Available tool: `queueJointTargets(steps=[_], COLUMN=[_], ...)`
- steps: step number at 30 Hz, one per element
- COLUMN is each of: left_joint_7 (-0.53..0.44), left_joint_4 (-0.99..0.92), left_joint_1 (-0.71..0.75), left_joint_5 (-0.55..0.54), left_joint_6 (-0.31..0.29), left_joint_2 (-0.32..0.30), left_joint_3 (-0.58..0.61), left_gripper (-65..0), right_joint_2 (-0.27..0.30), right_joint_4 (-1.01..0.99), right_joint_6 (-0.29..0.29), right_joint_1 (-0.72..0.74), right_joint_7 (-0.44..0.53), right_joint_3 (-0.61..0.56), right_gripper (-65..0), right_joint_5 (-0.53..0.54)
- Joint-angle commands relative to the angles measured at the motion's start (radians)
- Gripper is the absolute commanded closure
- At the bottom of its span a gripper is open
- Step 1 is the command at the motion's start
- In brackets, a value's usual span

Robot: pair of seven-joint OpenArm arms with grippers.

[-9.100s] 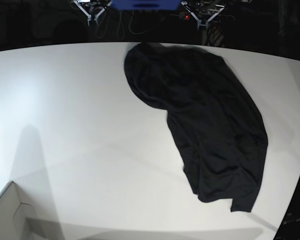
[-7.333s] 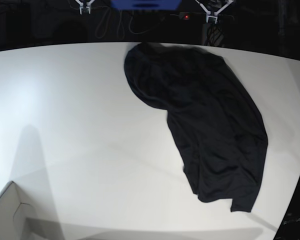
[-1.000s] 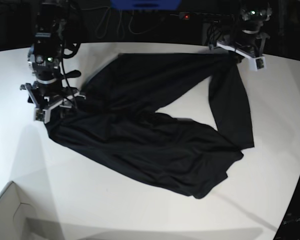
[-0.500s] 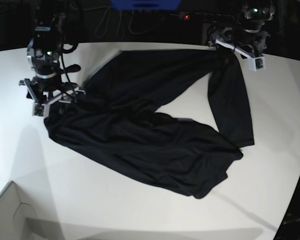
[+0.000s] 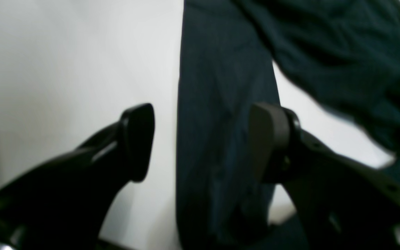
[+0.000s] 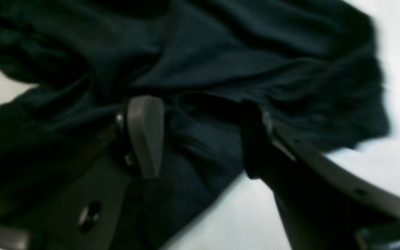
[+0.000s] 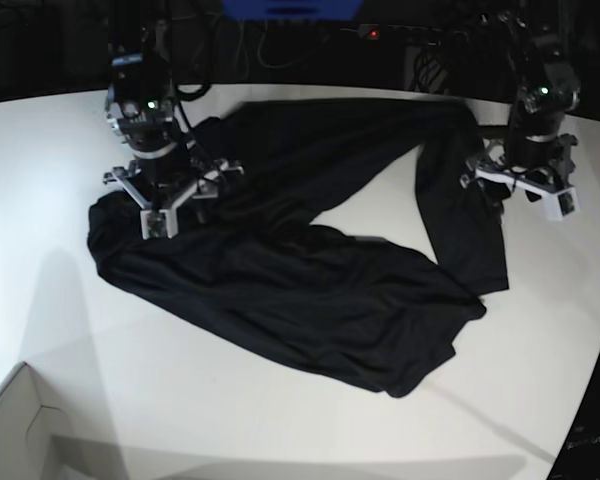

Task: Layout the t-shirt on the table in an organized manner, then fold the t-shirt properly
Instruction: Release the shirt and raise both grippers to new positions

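The black t-shirt [image 7: 280, 270] lies spread and wrinkled across the white table [image 7: 80, 330], with a bare triangle of tabletop showing inside its folds. My left gripper [image 7: 518, 190] hovers over the shirt's right strip. In the left wrist view this gripper [image 5: 203, 142] is open, and the strip of t-shirt [image 5: 221, 104] lies flat on the table [image 5: 64, 69] below the gap. My right gripper [image 7: 175, 205] is over the shirt's bunched left part. In the right wrist view it [image 6: 200, 139] stands open well above the rumpled t-shirt [image 6: 238, 52], holding nothing.
A white box corner [image 7: 20, 430] juts in at the near left. Beyond the table's curved far edge are dark stands, cables and a blue object [image 7: 290, 8]. The table's right edge [image 7: 595, 400] runs close to the shirt's right side.
My left gripper let go of the shirt's far right corner and came nearer along the right strip. My right arm moved right, over the shirt's left part. That corner now lies on the table.
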Motion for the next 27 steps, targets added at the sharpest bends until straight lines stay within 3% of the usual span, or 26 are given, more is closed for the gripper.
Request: queueJointTargets(steps=[1,12,14,17,18,27], left_joint_7=[-0.018,-0.021,-0.019,-0.025,-0.025,-0.025], left_joint_4=[0.006,-0.075,-0.1,-0.118,-0.121,-0.31], left_joint_1=[-0.01,-0.036,-0.04,-0.047,-0.059,-0.22], left_joint_5=[0.0,0.0,-0.003,-0.002,0.0,0.001], left_joint_6=[0.001,0.001,0.001,0.001,0.001,0.001], left_joint_2=[-0.008,-0.037,-0.049,-0.051,-0.051,-0.052], left_joint_3=[-0.003,-0.003,-0.003,-0.003,-0.003,-0.001], left_gripper=[-41.4,-41.4,-41.4,-41.3,-41.4,-41.5], right_joint_2=[0.002,-0.013,-0.013,-0.01,-0.009,0.0], right_joint_4=[-0.014,-0.135,-0.129,-0.11,-0.1,0.1], right_joint_6=[-0.003,-0.003,-0.003,-0.003,-0.003,0.0], right_joint_1=[0.008,0.059,0.052,0.046,0.033,-0.112], right_joint_7=[0.018,0.024,0.024,0.015,0.013,0.024], right_joint_3=[0.005,0.003,0.003,0.011,0.011,0.135], right_gripper=[-35.1,-33.2,-25.8,-3.4,0.0,0.0], right_joint_5=[-0.004,-0.004,-0.004,-0.004,-0.005,-0.005])
